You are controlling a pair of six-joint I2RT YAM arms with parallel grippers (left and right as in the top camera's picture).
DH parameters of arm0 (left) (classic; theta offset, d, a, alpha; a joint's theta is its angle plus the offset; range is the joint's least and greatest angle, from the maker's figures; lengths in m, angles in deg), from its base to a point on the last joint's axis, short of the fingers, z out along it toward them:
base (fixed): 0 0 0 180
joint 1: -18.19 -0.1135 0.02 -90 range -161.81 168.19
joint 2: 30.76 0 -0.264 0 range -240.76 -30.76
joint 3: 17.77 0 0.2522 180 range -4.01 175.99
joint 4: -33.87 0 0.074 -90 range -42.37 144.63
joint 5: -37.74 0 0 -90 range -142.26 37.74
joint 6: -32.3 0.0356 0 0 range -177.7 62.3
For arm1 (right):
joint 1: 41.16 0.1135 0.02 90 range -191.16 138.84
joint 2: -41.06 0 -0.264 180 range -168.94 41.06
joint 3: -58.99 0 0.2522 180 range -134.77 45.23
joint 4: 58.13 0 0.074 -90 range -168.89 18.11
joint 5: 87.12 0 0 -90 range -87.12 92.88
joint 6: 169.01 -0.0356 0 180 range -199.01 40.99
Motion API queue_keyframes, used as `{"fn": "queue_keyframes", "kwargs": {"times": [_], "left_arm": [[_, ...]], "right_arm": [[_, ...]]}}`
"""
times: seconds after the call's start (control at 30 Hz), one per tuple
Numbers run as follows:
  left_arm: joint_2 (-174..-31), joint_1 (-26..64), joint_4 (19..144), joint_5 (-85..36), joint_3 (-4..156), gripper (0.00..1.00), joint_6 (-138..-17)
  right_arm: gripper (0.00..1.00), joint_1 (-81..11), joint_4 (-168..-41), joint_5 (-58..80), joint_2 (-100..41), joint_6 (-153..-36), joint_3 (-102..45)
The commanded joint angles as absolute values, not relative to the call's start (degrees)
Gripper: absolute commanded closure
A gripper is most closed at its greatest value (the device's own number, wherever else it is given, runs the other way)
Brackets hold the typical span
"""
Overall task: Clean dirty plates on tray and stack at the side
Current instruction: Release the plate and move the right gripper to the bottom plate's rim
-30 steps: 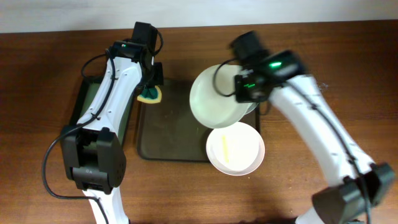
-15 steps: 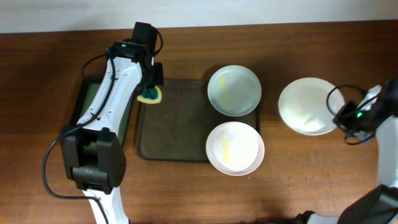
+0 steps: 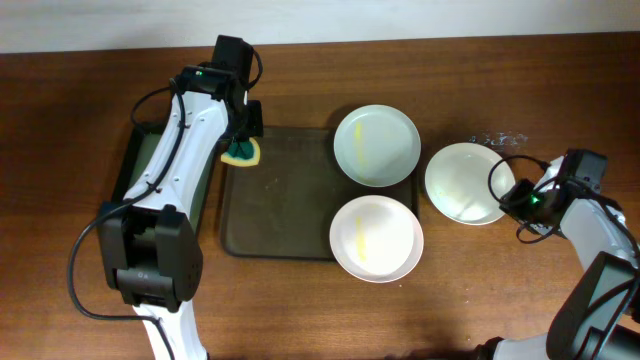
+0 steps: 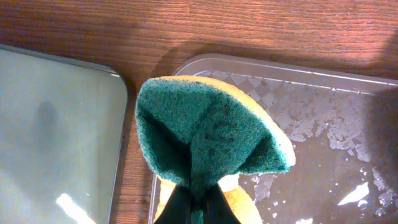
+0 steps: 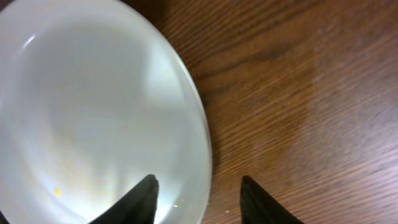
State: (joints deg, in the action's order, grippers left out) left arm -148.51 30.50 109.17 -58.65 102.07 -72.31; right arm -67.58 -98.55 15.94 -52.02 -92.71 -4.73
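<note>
The overhead view looks straight down from far on the whole tabletop [image 3: 300,310]. The left wrist view looks down, very near, on the sponge [image 4: 205,134] at a tray [image 4: 323,99] corner. The right wrist view is close above one plate [image 5: 93,112] rim. Overhead shows both places.

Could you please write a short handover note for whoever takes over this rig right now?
Left gripper: shut on the sponge, over the tray's far-left corner.
Right gripper: open, its jaws on either side of the rim of the side plate, which sits on the table right of the tray.
On the tray: far plate and near plate, each with a yellow smear.
Done: one plate is off the tray.
Left: wipe the two smeared plates and stack them on the side plate.
</note>
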Motion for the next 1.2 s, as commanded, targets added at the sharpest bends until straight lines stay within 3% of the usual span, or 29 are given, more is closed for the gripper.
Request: {"fn": "queue_keyframes", "kwargs": {"times": [0.0,0.17,0.3,0.53,0.7,0.9,1.17], "left_arm": [[-148.38,30.39,109.24,-58.63,102.9,1.0,-72.59],[-148.38,30.39,109.19,-58.65,102.9,1.0,-68.09],[-148.38,30.39,109.24,-58.61,102.9,1.0,-61.84],[-148.38,30.39,109.22,-58.45,102.9,1.0,-61.01],[-148.38,30.39,109.22,-58.45,102.9,1.0,-61.03],[-148.38,30.39,109.22,-58.45,102.9,1.0,-61.03],[-148.38,30.39,109.24,-58.48,102.9,1.0,-61.03]], "right_arm": [[0.49,-67.38,-106.24,16.42,-51.93,-92.99,-11.07],[0.48,-65.89,-134.0,18.78,-50.47,-89.4,-33.16],[0.45,-59.23,-143.96,23.31,-50.62,-84.03,-35.94],[0.41,-43.27,-146.19,23.06,-50.71,-82.48,-27.2],[0.42,-38.25,-133.98,22.74,-50.93,-89.14,-14.13],[0.58,-37.63,-122.79,21.12,-50.95,-92.03,-4.57],[0.85,-32.26,-120.49,17.32,-51.15,-98.06,-3.39]]}}
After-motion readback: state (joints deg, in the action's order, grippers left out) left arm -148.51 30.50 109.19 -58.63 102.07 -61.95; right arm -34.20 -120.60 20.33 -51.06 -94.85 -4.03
